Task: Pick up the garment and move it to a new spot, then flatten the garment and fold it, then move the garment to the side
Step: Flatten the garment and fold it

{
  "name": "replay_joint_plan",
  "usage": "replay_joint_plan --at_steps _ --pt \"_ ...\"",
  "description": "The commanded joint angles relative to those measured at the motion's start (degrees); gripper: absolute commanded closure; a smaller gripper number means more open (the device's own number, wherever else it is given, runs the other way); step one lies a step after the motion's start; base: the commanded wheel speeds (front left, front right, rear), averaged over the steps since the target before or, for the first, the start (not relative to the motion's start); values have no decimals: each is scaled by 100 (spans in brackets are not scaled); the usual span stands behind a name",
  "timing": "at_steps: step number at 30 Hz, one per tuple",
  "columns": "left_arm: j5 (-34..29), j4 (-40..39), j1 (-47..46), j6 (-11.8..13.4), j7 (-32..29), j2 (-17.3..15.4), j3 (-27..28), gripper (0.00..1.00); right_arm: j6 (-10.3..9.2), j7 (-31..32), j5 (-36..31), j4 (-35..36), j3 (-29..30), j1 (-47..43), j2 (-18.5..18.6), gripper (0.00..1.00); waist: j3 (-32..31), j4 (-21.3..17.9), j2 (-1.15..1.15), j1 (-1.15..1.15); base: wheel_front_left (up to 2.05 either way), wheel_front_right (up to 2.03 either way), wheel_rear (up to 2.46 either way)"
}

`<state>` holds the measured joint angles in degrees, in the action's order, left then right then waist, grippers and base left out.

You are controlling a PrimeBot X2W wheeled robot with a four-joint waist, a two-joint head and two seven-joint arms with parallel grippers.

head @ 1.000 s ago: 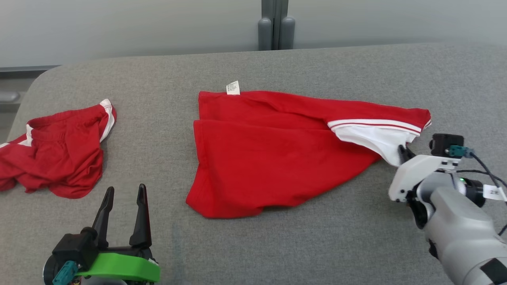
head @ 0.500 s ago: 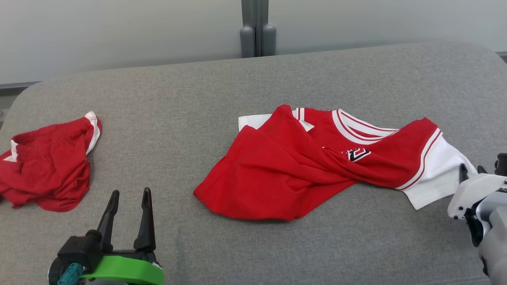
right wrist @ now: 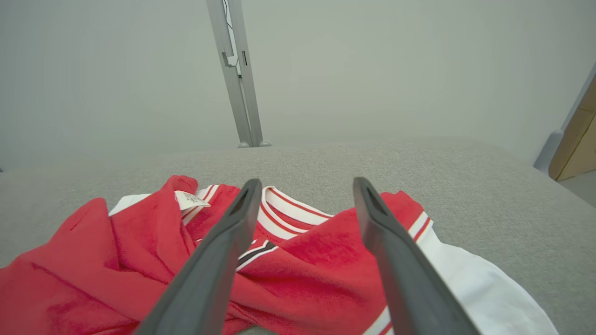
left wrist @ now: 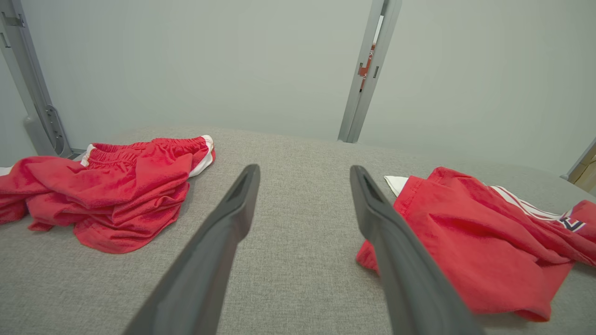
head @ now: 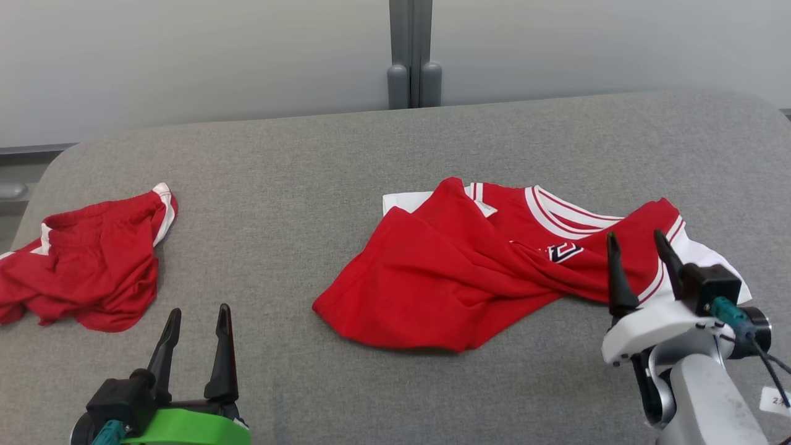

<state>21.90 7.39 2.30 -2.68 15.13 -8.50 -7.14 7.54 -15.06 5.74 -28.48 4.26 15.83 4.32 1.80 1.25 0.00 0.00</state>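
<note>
Red jersey (head: 445, 290), white trim, lies rumpled on grey padded surface (head: 296, 179), right of centre, collar and crest up, white sleeve at right end. Right gripper (head: 635, 238) at that sleeve end, 2 fingers spread, nothing between them; contact with cloth unclear. Left gripper (head: 199, 310) near-left, spread, empty, apart from jersey. Red shorts (head: 93, 272) heaped far left.

The left gripper (head: 199, 311) sits low, its two fingers spread wide; the right gripper (head: 635, 236) points forward, fingers spread wide too.
</note>
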Motion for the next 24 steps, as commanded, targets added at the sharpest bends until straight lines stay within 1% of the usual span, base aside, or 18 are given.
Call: replay_joint_plan --at_steps 1,3,7,14,19,21,24 --pt "2 -29 78 26 1 -35 12 0 -10 -16 -93 408 -124 -324 -43 0 -36 21 0 0 0 0 0" --pt "1 -18 79 19 1 -40 17 0 -10 -13 -172 885 -317 -637 -94 0 -43 32 0 0 0 0 0" --pt "0 7 50 11 2 -54 22 0 -10 36 -240 1467 -479 -1112 -118 0 -55 66 0 0 0 0 0" --pt "42 124 -26 16 -78 -80 8 0 -10 284 -100 1959 -590 -1339 -139 0 -13 -8 0 0 0 0 0" --pt "126 403 -705 -207 -552 -136 -261 0 -10 413 20 2125 -696 -1313 -141 0 131 -156 0 0 0 0 0" --pt "168 642 -1120 -297 -888 -148 -435 0 -10 437 50 2152 -734 -1284 -140 0 218 -240 0 0 0 0 0" --pt "287 1045 -1794 -387 -1402 -78 -695 0 -10 476 72 2189 -773 -1224 -139 0 364 -398 0 0 0 0 0"
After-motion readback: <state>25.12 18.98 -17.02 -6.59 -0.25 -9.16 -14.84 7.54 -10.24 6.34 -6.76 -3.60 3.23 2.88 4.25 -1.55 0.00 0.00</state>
